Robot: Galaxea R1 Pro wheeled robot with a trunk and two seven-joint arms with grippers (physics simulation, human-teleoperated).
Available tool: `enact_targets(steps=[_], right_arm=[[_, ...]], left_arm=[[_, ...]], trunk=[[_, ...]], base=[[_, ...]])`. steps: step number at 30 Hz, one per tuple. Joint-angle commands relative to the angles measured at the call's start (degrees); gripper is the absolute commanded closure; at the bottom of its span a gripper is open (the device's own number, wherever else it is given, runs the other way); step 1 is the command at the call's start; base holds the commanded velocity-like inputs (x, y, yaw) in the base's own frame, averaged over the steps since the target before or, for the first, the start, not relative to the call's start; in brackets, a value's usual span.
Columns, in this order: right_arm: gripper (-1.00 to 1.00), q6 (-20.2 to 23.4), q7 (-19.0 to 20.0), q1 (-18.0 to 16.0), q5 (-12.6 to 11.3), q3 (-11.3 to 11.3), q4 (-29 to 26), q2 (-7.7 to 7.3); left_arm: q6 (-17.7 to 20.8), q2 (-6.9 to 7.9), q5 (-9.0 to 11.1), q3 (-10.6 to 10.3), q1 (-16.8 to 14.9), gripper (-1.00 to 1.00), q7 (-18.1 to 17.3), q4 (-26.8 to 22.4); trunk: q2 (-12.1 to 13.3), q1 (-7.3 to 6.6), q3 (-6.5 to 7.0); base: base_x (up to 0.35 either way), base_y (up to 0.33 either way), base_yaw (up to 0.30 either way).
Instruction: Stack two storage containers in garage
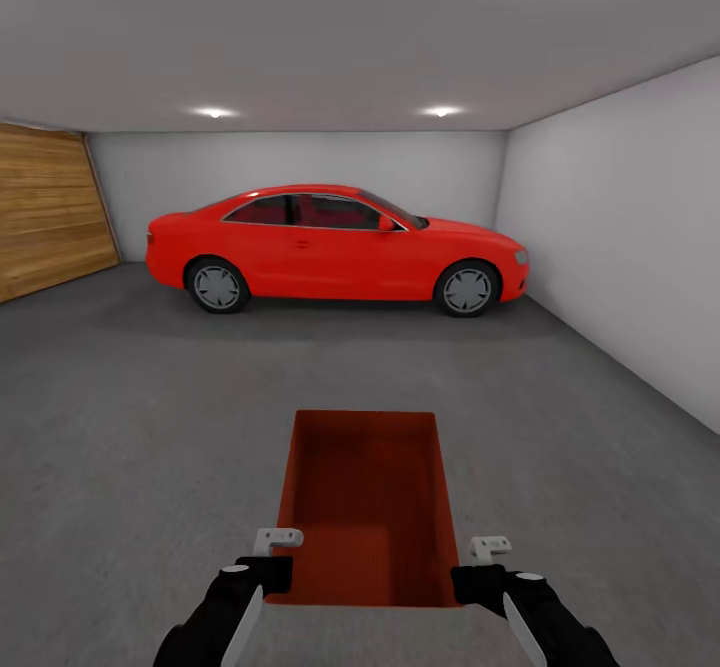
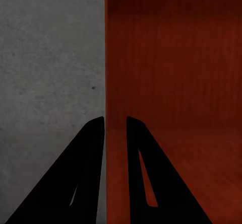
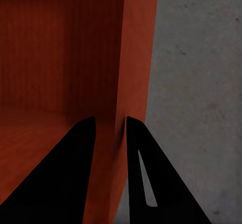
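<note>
a red-orange rectangular plastic storage container [image 1: 365, 507] sits upright and open-topped, level, its long axis running away from the fingers [image 1: 277, 539]. its tapered walls are plain and its flat bottom shows a fine woven-looking texture. one side wall stands between the left pair of fingers [image 2: 91, 173], the opposite wall between the right pair of fingers [image 3: 136, 168], both at the near end. beneath and around it spreads the dark grey speckled concrete floor [image 1: 150, 417] of the pale-walled garage [image 1: 610, 227].

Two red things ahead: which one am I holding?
The open-topped storage container, close in front, pinched at its side walls by the left gripper and right gripper. The red car stands parked beyond.
</note>
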Motion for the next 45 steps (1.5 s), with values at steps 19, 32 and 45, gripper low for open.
enact_targets(steps=[19, 32, 45], right_arm=[[1.0, -0.7, 0.0, 0.0, 0.0, 2.2, -0.2, 0.17], [1.0, -0.7, 0.0, 0.0, 0.0, 2.2, -0.2, 0.17], [1.0, -0.8, 0.0, 0.0, 0.0, 2.2, -0.2, 0.17]], left_arm=[[0.5, -0.7, 0.3, 0.7, -0.1, 1.0, 0.4, -0.1], [0.4, -0.74, 0.3, 0.8, -0.1, 1.0, 0.4, -0.1], [0.4, -0.74, 0.3, 0.7, -0.1, 1.0, 0.4, -0.1]], trunk=[[-0.1, 0.02, -0.1], [-0.1, 0.02, -0.1], [-0.1, 0.02, -0.1]], base=[[0.003, 0.017, 0.0], [0.0, 0.011, 0.0], [0.0, 0.0, 0.0]])
